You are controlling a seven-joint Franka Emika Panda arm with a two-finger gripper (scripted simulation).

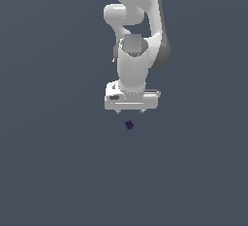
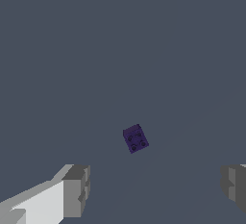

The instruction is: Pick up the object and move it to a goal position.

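On the flat dark grey-blue floor lies the object, a tiny dark purple lump with small studs on its upper face, as the wrist view shows. Directly above it hangs the white gripper, clear of the object and not touching it. Its two grey fingers stand wide apart with nothing between them, and the object sits roughly midway between their lines.

Glossy white rounded arm, blocky hand, grey fingertips.
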